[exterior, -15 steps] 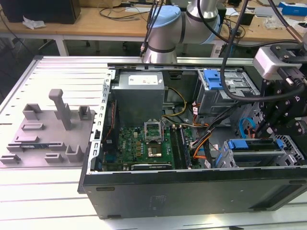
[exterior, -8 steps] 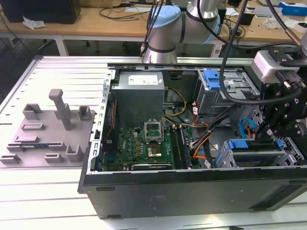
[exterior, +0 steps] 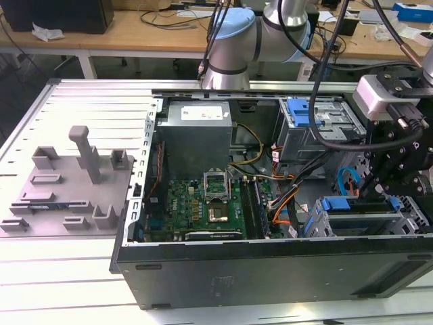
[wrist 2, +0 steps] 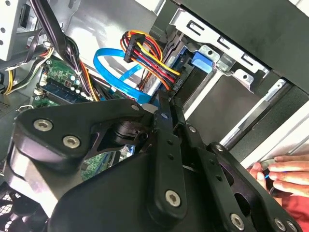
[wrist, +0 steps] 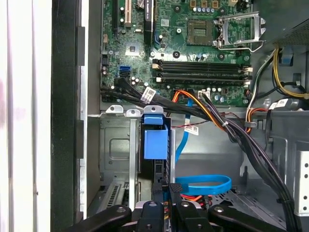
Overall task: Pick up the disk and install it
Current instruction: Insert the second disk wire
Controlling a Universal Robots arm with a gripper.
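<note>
Beside the drive cage [wrist: 118,145], the gripper [wrist: 163,191] pinches the disk [wrist: 155,140], with cables [wrist: 212,113] crowding alongside

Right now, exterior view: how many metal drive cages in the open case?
2. One drive cage at the far side, beside the power supply; the other at the near edge, with blue rails in it. The arm and cables may hide more.

Beyond my slatted metal worktable [exterior: 81,101] I see a long wooden bench [exterior: 135,30] on white legs along the exterior view's top, strewn with cables, papers and a blue box [exterior: 413,11], all evenly lit.
</note>
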